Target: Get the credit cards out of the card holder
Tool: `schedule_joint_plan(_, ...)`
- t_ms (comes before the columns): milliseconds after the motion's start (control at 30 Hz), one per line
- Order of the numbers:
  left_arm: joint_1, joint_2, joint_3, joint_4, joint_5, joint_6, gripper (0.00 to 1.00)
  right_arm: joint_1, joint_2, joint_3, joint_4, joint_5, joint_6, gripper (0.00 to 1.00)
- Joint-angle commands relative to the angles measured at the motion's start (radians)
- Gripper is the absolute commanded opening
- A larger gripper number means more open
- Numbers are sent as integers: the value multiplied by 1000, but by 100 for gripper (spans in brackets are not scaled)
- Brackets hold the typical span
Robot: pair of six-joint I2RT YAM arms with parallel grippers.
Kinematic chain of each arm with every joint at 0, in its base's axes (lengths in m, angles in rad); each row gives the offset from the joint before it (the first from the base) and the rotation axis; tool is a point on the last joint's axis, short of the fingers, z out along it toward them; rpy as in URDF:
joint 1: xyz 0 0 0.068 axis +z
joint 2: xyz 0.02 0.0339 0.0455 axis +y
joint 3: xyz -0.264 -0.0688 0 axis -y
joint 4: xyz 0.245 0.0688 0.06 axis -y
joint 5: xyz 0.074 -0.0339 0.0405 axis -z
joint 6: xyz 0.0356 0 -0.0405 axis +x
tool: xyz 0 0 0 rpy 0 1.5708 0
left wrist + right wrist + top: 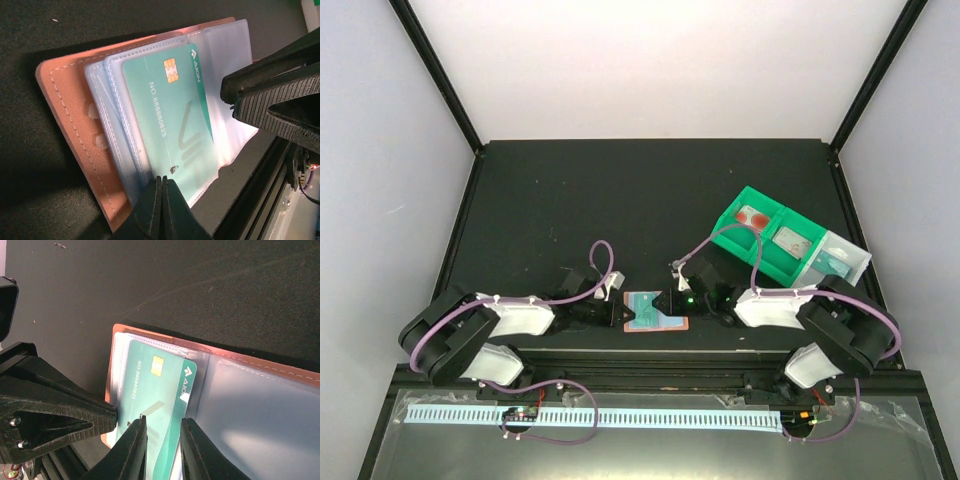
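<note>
Pinching with the left tool [161, 189], pressed together, the edge of a teal credit card [175, 125] poking from the clear sleeves [112, 100] of the open card holder [65, 105]; straddling the same card with the right tool [164, 440], narrowly spread; lying flat on the dark counter [570, 200].

A: What lettering is showing on the green card [167, 130]?
B: Near the gold chip, white capitals are spelling "AION" beside a small angular logo. A line further along is reading "NO 88888823" — the last digits are looking less certain.
A: Anything larger?
B: Big pale letters are running across its face, starting "VI"; the rest is staying unclear. The right wrist view is showing the same "AION".
</note>
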Motion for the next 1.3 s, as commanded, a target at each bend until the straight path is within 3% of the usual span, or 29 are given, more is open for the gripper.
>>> schedule_joint_plan(0, -7, 23, 4, 12, -10, 33, 2, 7, 24, -4, 46, 1, 4, 22)
schedule_joint_plan(400, -7, 29, 3, -6, -25, 42, 2, 7, 71, -24, 125, -27, 18, 19)
schedule_joint_plan(833, -7, 23, 3, -21, -40, 44, 2, 7, 69, -31, 161, -50, 29, 1)
schedule_joint_plan(1267, -7, 19, 5, -61, -62, 61, 2, -48, 9, -52, 76, -40, -32, 1)
